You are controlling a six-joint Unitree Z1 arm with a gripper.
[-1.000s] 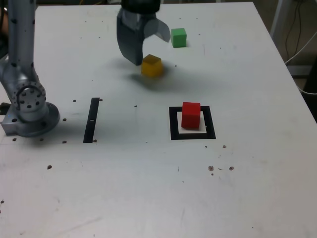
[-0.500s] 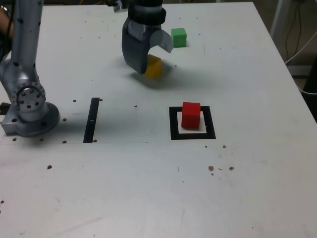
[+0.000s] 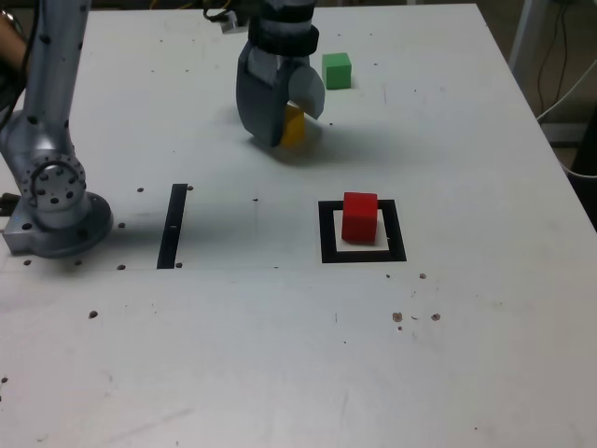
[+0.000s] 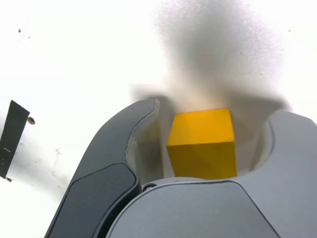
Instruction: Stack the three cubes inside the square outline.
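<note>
Exterior view: I count three cubes, one each. Red cube (image 3: pixel 360 216) sits in the square outline (image 3: pixel 363 231), green cube (image 3: pixel 337 70) beyond; jaws open, straddling the yellow cube (image 4: pixel 202 143) on the tabletop (image 3: pixel 466 327).

Bright overhead light, overexposed wrist view, soft blurred shadows

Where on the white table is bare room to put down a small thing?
Free: the table's near part, below the black square outline and black strip. Crowded: around the gripper, yellow cube and green cube.
</note>
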